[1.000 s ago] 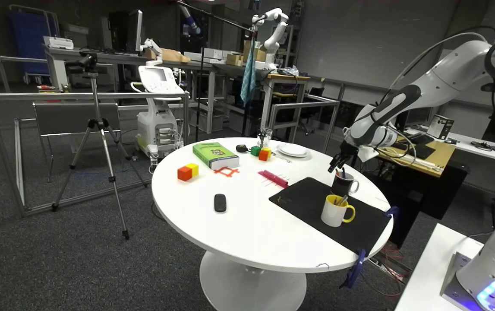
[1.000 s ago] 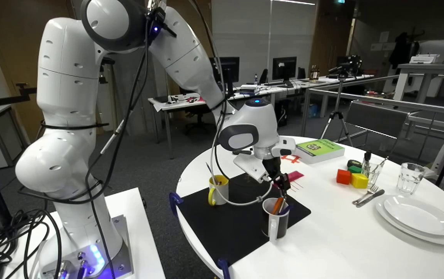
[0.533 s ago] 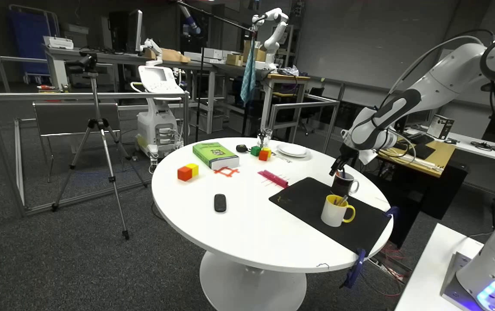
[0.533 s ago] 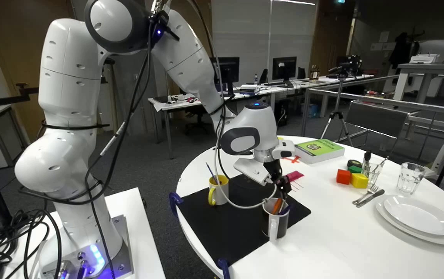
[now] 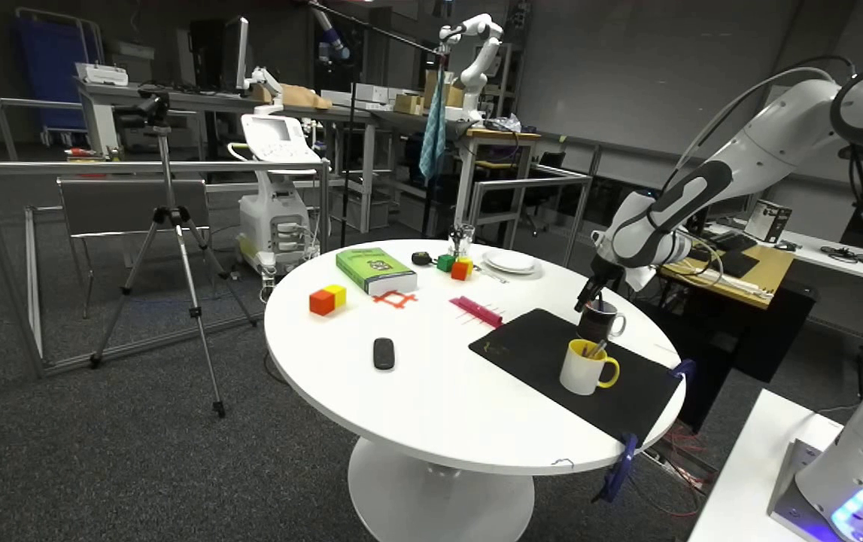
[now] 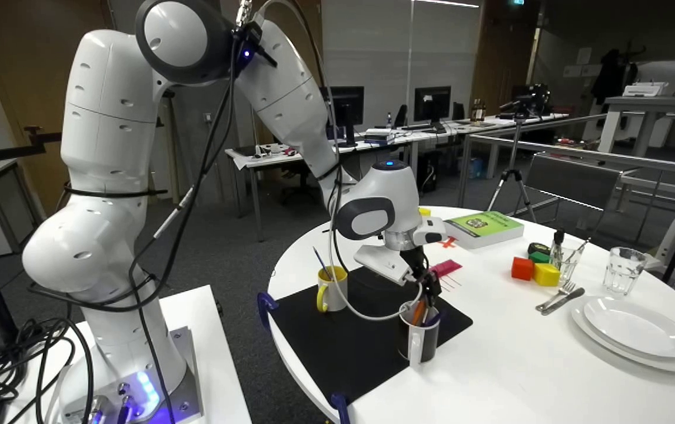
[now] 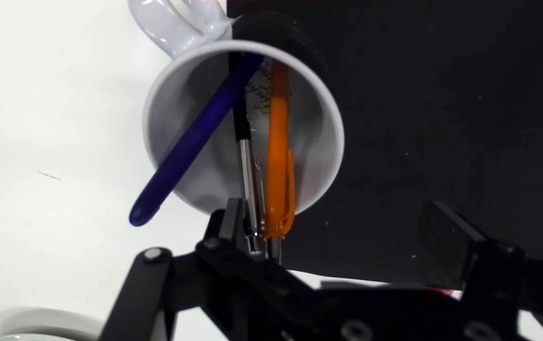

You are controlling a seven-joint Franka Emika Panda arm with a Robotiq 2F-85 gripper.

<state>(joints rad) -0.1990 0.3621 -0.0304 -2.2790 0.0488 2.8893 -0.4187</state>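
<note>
One orange pen, one black-and-silver pen and one blue pen lean in the dark mug in your wrist view, and the jaws of your gripper stand spread wide near them. Past the rim, the orange pen and the black-and-silver pen show in the gap, close to one finger; you cannot tell whether it touches them. The blue pen sticks out over another part of the rim, outside the gap. The mug straddles the edge of the black mat, its handle over the white table. In an exterior view, you see the gripper right by the mouth of that mug, and near it a white mug with a yellow handle stands upright on the mat; a green book lies well apart on the same table. In an exterior view, the dark mug's handle points toward the camera, and a red block sits just beside a yellow block near two stacked plates.
</note>
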